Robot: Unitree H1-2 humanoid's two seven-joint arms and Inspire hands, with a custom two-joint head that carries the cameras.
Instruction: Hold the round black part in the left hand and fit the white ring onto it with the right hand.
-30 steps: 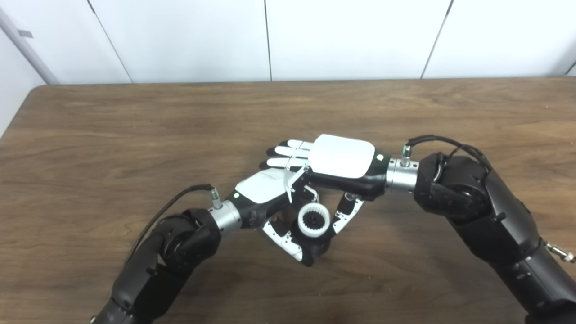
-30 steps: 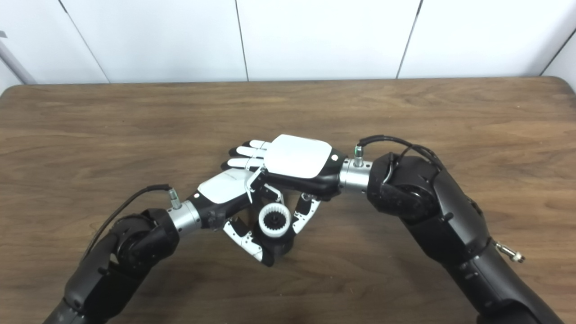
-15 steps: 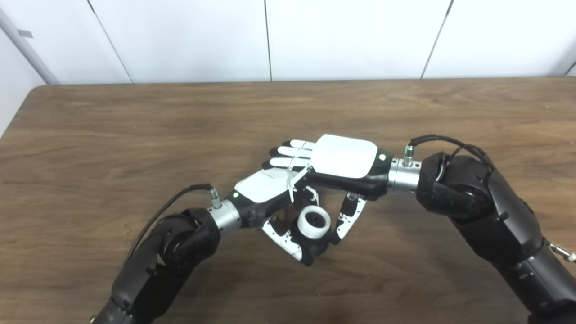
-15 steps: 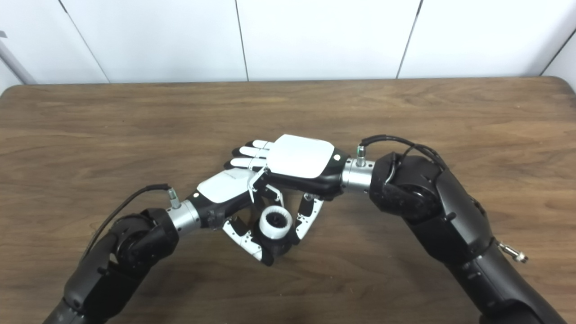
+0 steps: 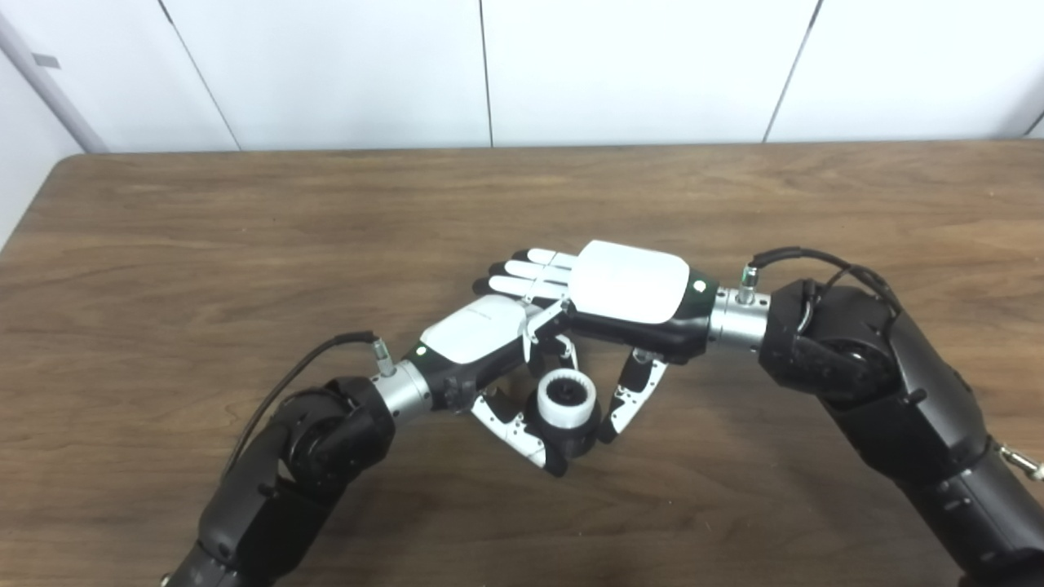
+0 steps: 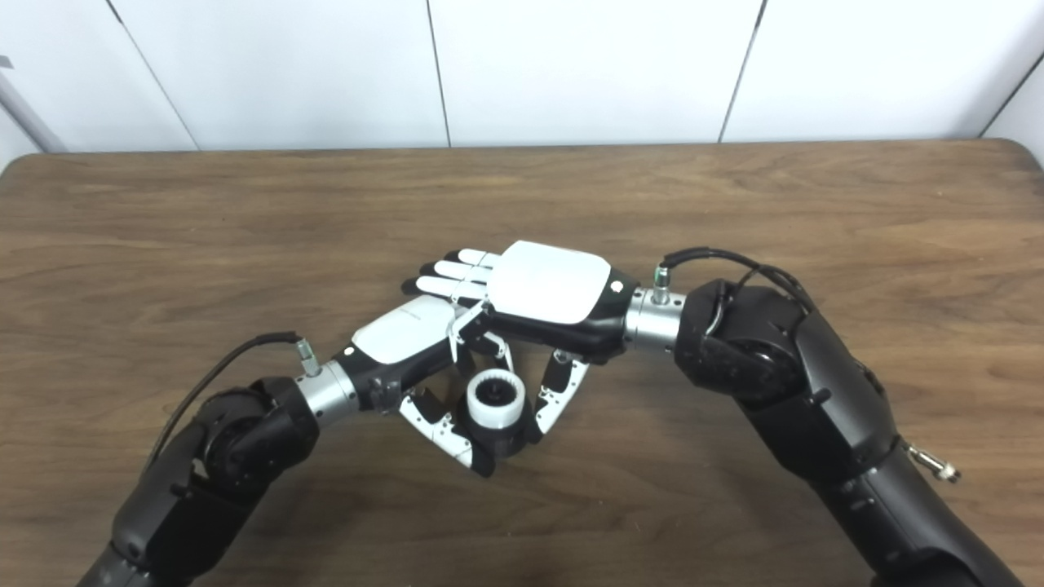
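Note:
My left hand (image 5: 477, 338) is shut on the round black part (image 5: 577, 439), low over the table near the middle. The white toothed ring (image 5: 564, 399) sits on top of the black part, its dark centre showing; it also shows in the right eye view (image 6: 493, 398). My right hand (image 5: 628, 287) lies flat over the left hand, palm down, with its fingers (image 5: 526, 273) stretched out to the left and holding nothing. Its thumb (image 5: 630, 397) hangs down just right of the ring, close to the black part; I cannot tell whether it touches.
The brown wooden table (image 5: 204, 244) runs to a white panelled wall at the back. Both forearms (image 6: 783, 367) come in low across the front of the table.
The ring and black part have tilted from facing me to more upright. My left hand has drawn slightly left and up with them. My right hand has shifted a little to the right.

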